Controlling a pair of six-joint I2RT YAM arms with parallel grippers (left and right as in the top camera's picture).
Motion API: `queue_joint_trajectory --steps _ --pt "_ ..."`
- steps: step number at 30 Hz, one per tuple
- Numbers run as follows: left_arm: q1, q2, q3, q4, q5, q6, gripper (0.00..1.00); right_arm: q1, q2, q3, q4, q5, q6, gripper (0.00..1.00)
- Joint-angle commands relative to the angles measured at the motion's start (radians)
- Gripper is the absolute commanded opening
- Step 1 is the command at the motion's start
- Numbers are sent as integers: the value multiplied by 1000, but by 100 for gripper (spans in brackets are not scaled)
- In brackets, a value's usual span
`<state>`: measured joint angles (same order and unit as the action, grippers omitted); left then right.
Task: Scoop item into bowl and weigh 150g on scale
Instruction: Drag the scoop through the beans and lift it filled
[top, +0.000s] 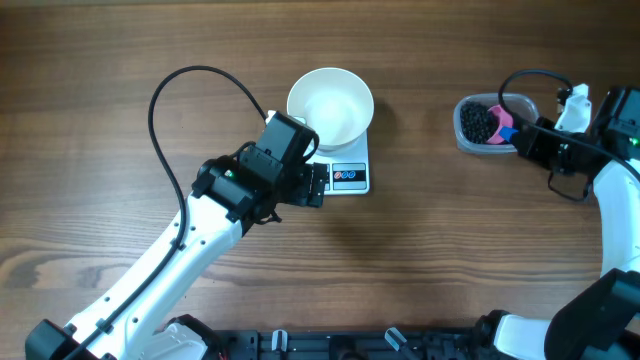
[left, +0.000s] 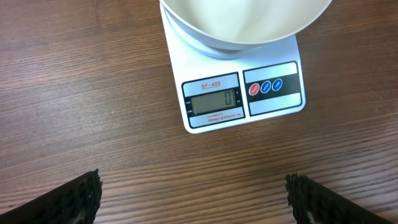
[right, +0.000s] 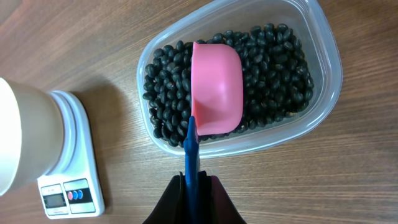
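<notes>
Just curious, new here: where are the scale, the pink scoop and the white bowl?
scale (left: 214, 99): left wrist view, its grey display.
pink scoop (right: 216, 90): right wrist view, the cup's middle.
white bowl (top: 330, 108): overhead view, its inner bottom.

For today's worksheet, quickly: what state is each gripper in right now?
Left gripper: open, holding nothing.
Right gripper: shut on the pink scoop, by its blue handle.
</notes>
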<state>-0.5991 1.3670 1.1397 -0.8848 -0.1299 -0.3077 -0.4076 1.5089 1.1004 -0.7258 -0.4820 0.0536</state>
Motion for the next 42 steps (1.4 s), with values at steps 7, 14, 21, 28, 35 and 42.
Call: queue_joint_trajectory --steps 7,14,21,28,35,42 --pt "8 8 -8 3 5 16 100 1 83 -3 7 -93 61 4" --pt "8 8 -8 3 5 16 100 0 82 -3 19 -207 87 4" --pt "8 8 -8 3 5 16 100 -8 82 -3 22 -203 133 4" --pt "8 8 -8 3 5 16 100 -49 82 -3 18 -209 158 4" --pt "8 8 -8 3 5 16 100 -97 82 -3 11 -303 155 4" --pt "8 8 -8 3 5 16 100 -98 82 -3 6 -275 160 5"
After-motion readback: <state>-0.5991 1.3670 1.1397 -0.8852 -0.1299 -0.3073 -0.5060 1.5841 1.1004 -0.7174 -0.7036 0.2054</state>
